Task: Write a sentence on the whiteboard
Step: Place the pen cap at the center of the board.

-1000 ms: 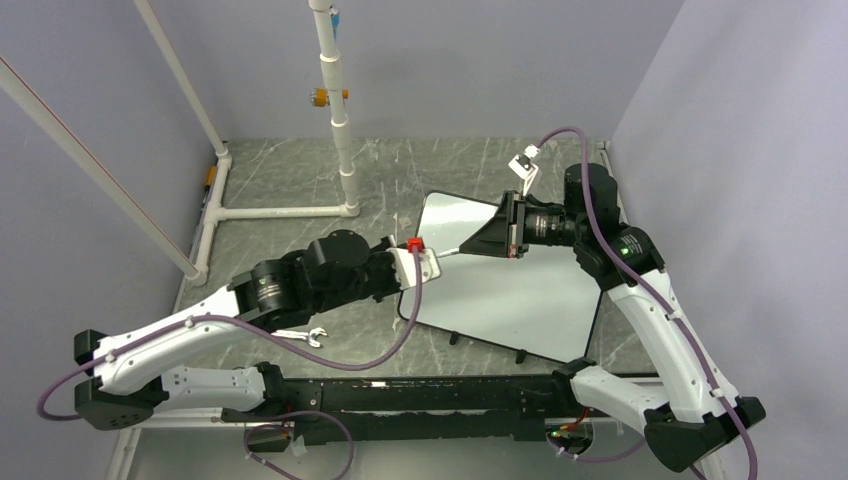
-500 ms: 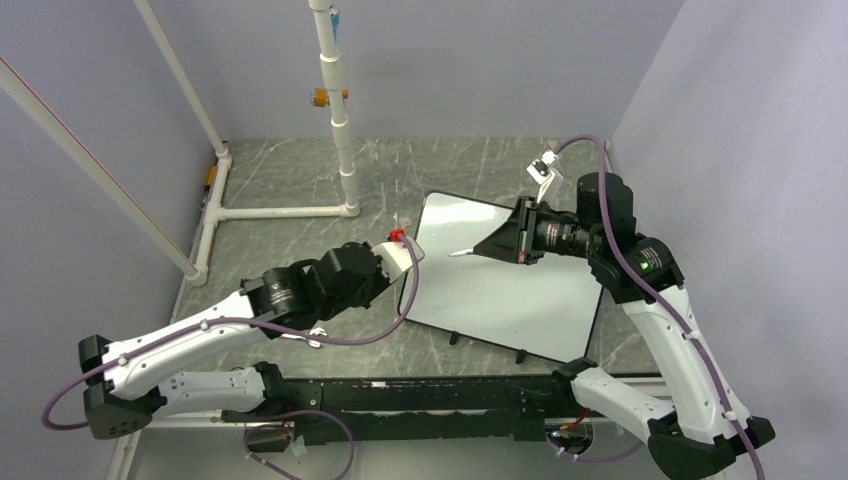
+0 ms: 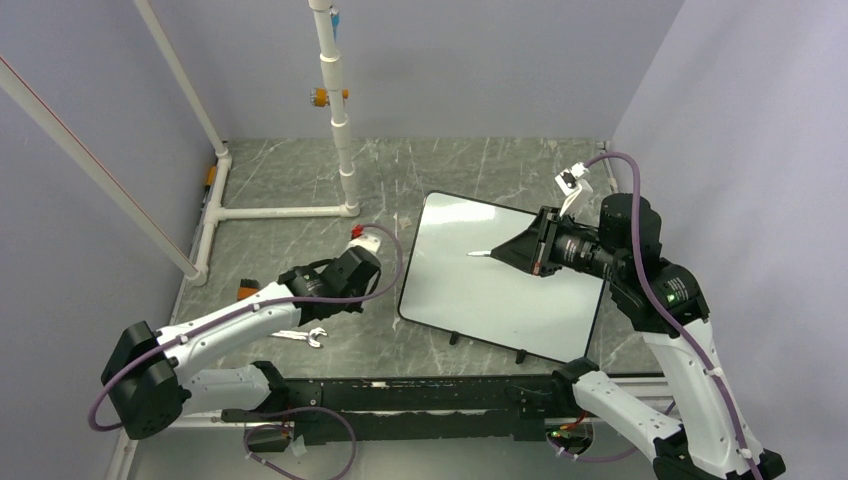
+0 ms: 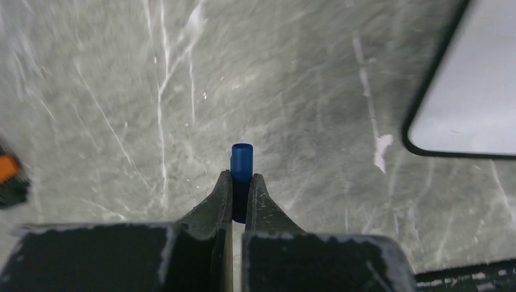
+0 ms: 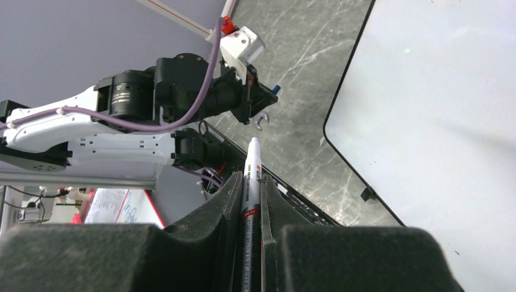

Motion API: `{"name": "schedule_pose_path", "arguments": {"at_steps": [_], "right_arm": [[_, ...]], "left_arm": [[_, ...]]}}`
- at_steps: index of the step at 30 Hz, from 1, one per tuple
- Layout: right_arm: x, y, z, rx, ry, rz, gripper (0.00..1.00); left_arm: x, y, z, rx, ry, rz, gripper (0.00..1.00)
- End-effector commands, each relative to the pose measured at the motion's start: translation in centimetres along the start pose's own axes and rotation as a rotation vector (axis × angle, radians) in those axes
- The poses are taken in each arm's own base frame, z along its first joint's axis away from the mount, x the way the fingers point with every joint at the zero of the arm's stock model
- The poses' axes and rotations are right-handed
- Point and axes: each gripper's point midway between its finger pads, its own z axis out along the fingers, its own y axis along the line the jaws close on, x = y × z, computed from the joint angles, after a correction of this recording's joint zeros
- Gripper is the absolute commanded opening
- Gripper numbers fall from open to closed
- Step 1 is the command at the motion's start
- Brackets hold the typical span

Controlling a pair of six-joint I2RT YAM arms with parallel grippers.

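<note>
The whiteboard (image 3: 500, 295) lies on the table right of centre, white with a thin black rim; its corner shows in the left wrist view (image 4: 474, 91), and it also shows in the right wrist view (image 5: 438, 121). No sentence shows on it. My right gripper (image 3: 518, 250) hovers over the board, shut on a white marker (image 5: 252, 164) whose bare tip (image 3: 472, 254) points left. My left gripper (image 3: 345, 300) is off the board's left edge, shut on a blue marker cap (image 4: 241, 159) above the marble table.
A small silver wrench (image 3: 300, 337) lies on the table below the left gripper. An orange and black object (image 3: 248, 291) sits further left. A white pipe frame (image 3: 345, 160) stands at the back left. Grey walls enclose the table.
The left gripper pulled back to the left, away from the marker tip and off the board, taking the blue cap. The right gripper drew right with the uncapped marker.
</note>
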Motion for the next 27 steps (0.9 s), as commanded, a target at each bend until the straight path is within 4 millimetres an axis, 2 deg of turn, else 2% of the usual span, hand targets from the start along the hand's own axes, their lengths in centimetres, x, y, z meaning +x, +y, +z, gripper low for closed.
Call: {"name": "schedule_pose_path", "arguments": {"at_steps": [1, 6, 11, 21, 27], "right_arm": [[0.4, -1.0, -0.2, 0.045, -0.013, 0.019, 0.0], [0.6, -1.5, 0.1, 0.062, 0.006, 0.01, 0.0], [0.7, -2.1, 0.3, 0.09, 0.02, -0.006, 0.0], [0.2, -2.8, 0.7, 0.127, 0.033, -0.036, 0.0], [-0.1, -3.1, 0.8, 0.144, 0.036, -0.066, 0.0]], "left_arm": [[0.5, 0.2, 1.8, 0.022, -0.019, -0.251, 0.0], [2.4, 1.9, 3.7, -0.032, 0.004, -0.351, 0.0], [3.7, 3.1, 4.4, -0.079, 0.003, -0.412, 0.02], [3.6, 4.3, 3.8, -0.119, -0.044, -0.459, 0.27], [3.8, 4.9, 3.5, -0.148, -0.051, -0.483, 0.51]]}}
